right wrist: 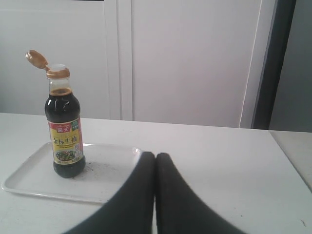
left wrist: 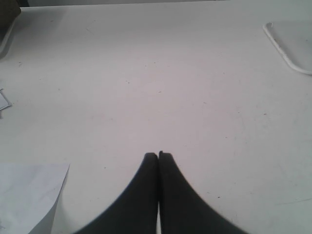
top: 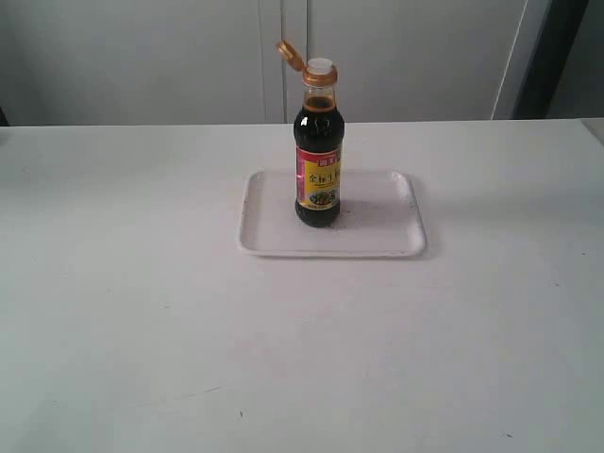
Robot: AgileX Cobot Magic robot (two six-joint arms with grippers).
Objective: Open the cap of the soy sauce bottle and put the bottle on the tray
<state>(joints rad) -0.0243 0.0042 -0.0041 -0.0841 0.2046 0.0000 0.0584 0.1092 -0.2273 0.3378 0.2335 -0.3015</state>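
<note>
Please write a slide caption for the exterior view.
Bottle stands upright on the tray, its cap flipped open.

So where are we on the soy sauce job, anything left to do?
Both steps look done. The golden-tan flip cap is hinged open, and the small clear bottle of dark soy sauce stands upright on the flat white rectangular tray. Nothing is in hand: the left tool and right tool are shut, empty and clear of it. Nothing appears left.

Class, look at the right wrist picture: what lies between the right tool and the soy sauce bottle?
Nothing but bare tray surface. In the right wrist view, the shut right tool is apart from the bottle, with only white tray floor and faint specks between them.
</note>
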